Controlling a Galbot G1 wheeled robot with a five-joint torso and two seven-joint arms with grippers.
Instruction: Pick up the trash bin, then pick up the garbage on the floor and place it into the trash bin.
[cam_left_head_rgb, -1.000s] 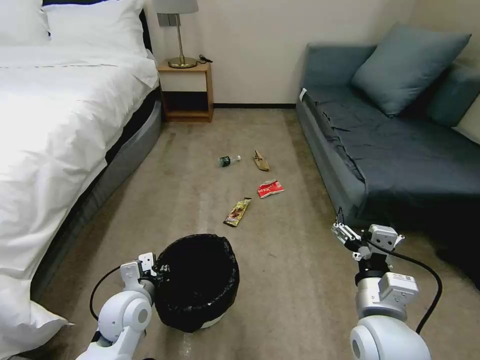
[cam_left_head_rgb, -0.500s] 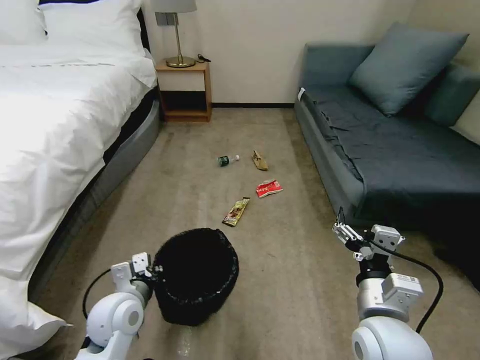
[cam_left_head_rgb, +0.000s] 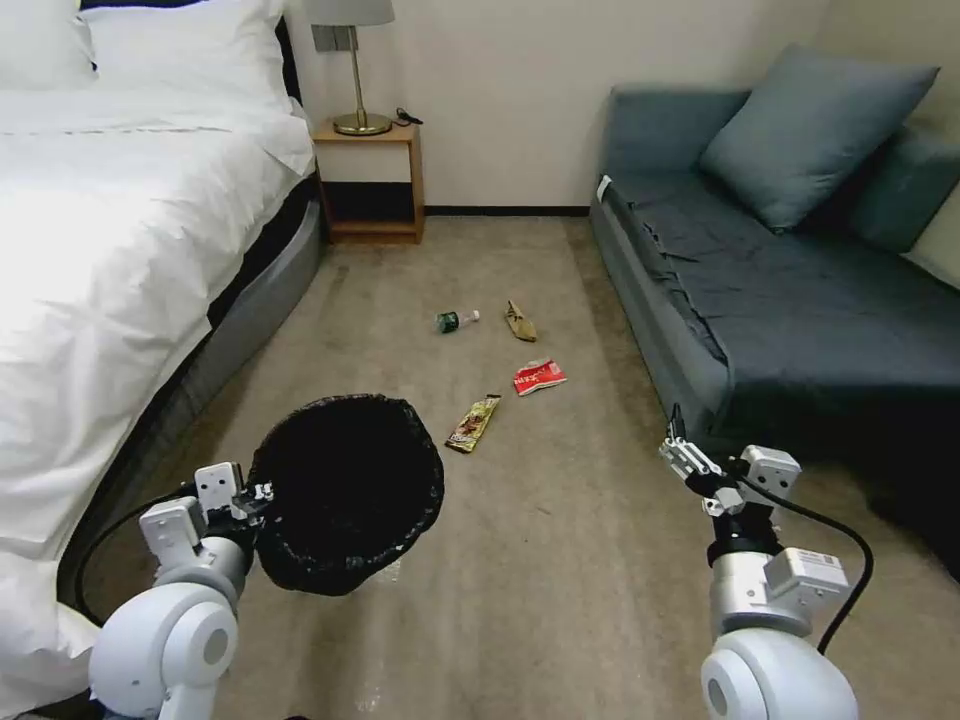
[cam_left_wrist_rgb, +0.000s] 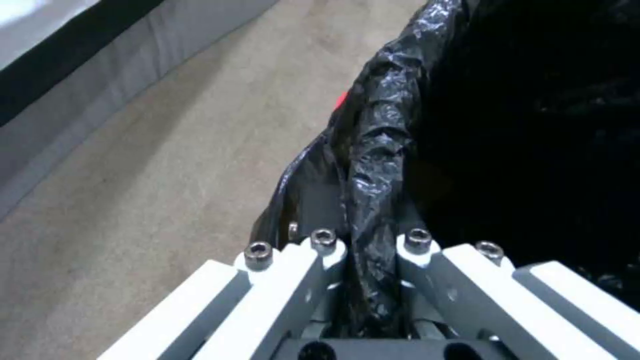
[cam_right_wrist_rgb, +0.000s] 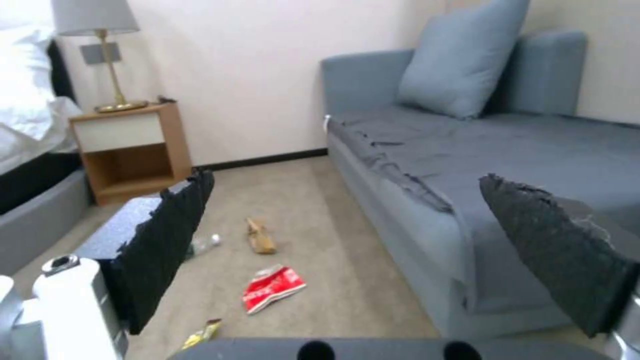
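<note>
A: Holding the trash bin (cam_left_head_rgb: 345, 495) by its bag-lined rim, left gripper (cam_left_wrist_rgb: 370, 250) has jaws clamped on the black plastic; bin is off the carpet, nothing discernible inside.

B: Litter count on floor: four. Wrapper (cam_left_head_rgb: 474, 423), red packet (cam_left_head_rgb: 539, 377), tan paper (cam_left_head_rgb: 520, 321), bottle (cam_left_head_rgb: 455, 320). Right gripper (cam_right_wrist_rgb: 373, 250) hangs beside the sofa (cam_left_head_rgb: 790, 300), jaws apart.

Black trash bin (cam_left_head_rgb: 345, 495); red-white packet (cam_left_head_rgb: 540, 377); blue-grey sofa (cam_left_head_rgb: 800, 290).
</note>
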